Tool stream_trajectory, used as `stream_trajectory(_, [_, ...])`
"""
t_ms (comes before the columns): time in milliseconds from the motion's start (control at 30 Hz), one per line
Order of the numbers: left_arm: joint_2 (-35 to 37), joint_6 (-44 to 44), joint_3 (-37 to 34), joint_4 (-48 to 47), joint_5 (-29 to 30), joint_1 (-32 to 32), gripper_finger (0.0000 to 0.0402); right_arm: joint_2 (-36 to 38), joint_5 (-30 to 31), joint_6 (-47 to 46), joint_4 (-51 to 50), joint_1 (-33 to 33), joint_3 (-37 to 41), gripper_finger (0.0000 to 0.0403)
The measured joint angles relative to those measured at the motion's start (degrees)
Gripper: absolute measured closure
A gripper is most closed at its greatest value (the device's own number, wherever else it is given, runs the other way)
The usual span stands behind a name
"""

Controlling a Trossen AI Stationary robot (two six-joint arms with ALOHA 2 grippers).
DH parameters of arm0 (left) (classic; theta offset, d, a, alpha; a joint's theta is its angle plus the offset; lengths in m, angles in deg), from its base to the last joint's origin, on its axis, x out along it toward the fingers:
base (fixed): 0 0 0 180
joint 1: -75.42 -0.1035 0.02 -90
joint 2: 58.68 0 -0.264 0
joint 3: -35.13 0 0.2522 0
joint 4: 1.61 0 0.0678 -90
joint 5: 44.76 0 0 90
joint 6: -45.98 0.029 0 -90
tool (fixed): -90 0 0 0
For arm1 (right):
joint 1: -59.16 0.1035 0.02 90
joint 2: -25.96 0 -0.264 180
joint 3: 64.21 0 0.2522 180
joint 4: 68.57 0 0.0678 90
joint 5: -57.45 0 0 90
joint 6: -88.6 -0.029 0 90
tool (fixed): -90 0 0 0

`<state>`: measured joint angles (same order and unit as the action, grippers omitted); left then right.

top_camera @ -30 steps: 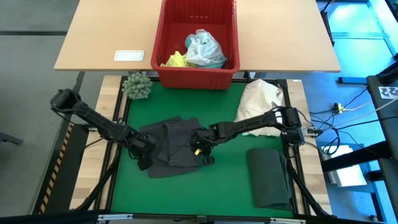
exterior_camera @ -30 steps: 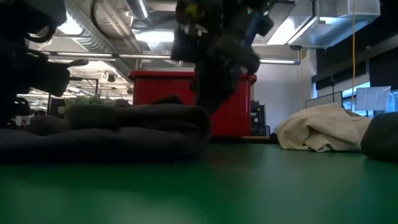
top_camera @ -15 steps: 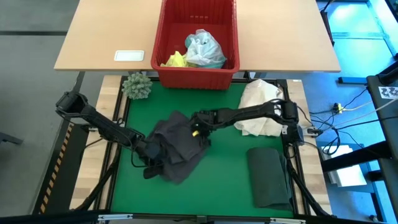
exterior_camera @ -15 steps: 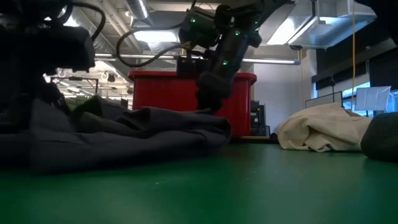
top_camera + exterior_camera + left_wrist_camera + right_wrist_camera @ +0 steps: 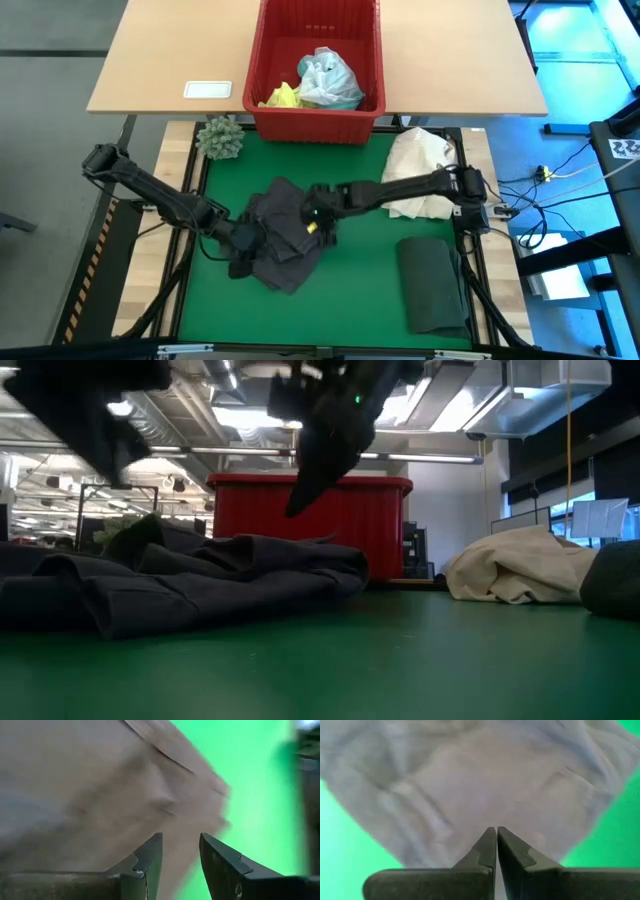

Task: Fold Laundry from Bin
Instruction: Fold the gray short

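A grey garment lies rumpled in loose folds in the middle of the green mat; the low view shows it resting on the mat. My left gripper hovers over its left edge, open by a narrow gap with nothing between the fingers. My right gripper hovers over its right part, shut and empty, clear of the cloth in the low view. The red bin on the far table holds yellow and light turquoise laundry.
A folded dark green garment lies at the mat's near right. A cream cloth bundle sits at the far right. A green spiky ball stands at the far left corner. A white card lies on the wooden table.
Both grippers have risen off the grey garment, and the left one has rolled as it rose. The garment, flatter and squarer a second ago, has been drawn into a skewed, rumpled heap and now lies free on the mat.
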<state>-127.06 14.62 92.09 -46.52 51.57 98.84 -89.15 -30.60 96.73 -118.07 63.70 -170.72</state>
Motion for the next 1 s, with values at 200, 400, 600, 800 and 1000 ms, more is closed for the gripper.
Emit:
stream_trajectory(200, [-2.64,17.63,0.39,0.03,9.43,-0.79,0.0278,-0.15,0.70,-0.31,0.32,6.06,-0.02,0.0386])
stream_trajectory(400, [-8.67,35.94,-0.35,0.24,14.95,-0.66,0.0278,0.30,7.60,-2.12,-2.54,8.65,0.08,0.0386])
stream_trajectory(600, [-14.29,47.25,-0.39,0.89,22.76,-0.37,0.0278,2.82,5.67,-3.15,2.16,8.03,2.76,0.0386])
stream_trajectory(800, [-16.83,48.69,-0.40,1.15,22.81,-0.37,0.0278,3.90,4.92,-4.20,2.18,7.32,5.98,0.0386])
stream_trajectory(1000, [-16.83,48.62,-0.30,0.99,22.94,-0.97,0.0269,5.26,4.91,-3.98,2.26,7.27,6.58,0.0386])
